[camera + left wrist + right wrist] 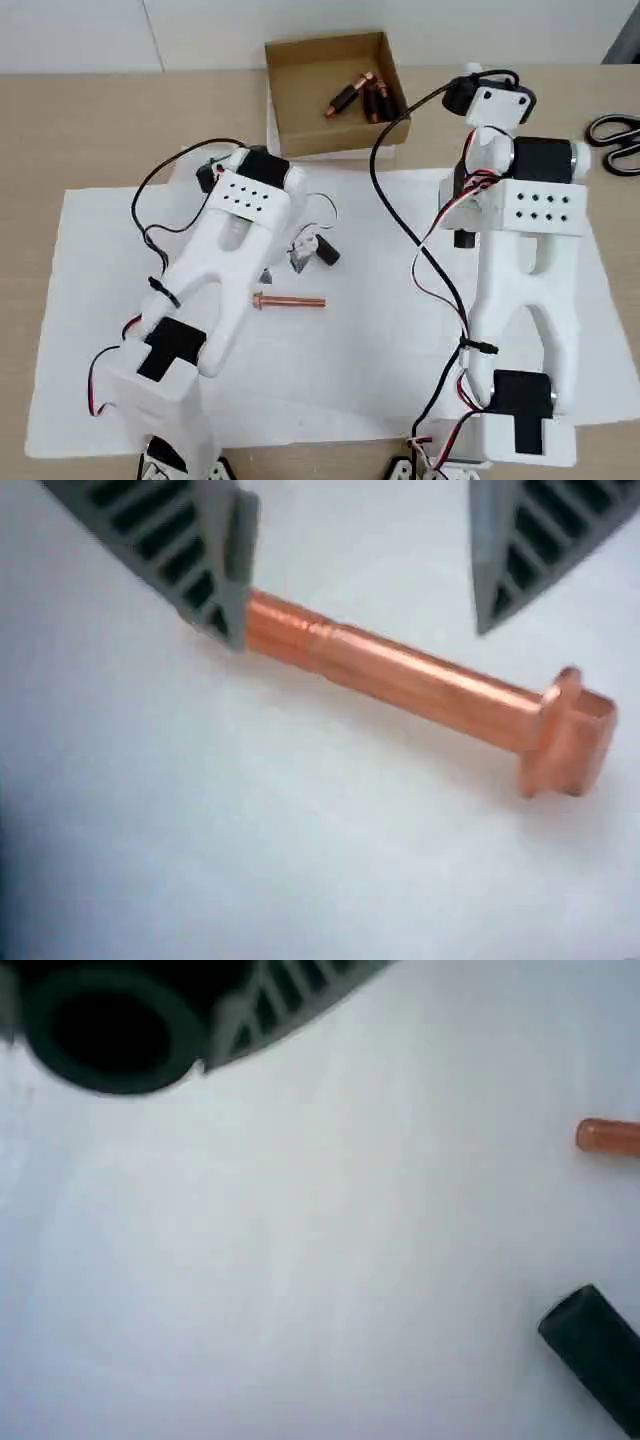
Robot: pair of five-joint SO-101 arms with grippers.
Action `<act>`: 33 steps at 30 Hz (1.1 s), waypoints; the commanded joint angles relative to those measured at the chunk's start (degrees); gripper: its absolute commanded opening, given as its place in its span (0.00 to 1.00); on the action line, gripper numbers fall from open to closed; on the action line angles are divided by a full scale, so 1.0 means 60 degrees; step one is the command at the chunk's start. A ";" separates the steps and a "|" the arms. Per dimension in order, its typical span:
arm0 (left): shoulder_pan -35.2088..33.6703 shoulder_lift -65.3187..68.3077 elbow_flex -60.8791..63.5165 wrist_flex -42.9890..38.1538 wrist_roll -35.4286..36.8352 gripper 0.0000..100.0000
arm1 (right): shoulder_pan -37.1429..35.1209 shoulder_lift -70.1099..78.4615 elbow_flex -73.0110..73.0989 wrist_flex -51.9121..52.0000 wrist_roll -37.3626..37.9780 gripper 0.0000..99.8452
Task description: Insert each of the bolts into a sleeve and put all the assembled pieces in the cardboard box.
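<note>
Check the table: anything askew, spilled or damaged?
Nothing stands out. The bolt lies flat on the white sheet under the open left gripper. A loose sleeve lies near it, and the assembled pieces sit inside the cardboard box, none spilled.

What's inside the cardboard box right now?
Copper bolts in black sleeves lie piled at one side of the cardboard box. They overlap, so their count is unclear.
</note>
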 commanded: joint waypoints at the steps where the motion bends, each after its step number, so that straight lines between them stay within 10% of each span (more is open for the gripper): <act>1: -0.0103 -0.0132 -0.0418 0.0220 -0.0293 0.07 | 0.0022 -0.0447 -0.0059 -0.0081 0.0000 0.00; 24: -0.1084 -0.0938 -0.1092 0.0220 -0.6520 0.01 | 0.0007 -0.0447 -0.0059 -0.0095 0.0000 0.00; 33: -0.1289 -0.3590 -0.2264 0.0205 -0.6740 0.01 | 0.0007 -0.0491 -0.0059 -0.0066 0.0000 0.00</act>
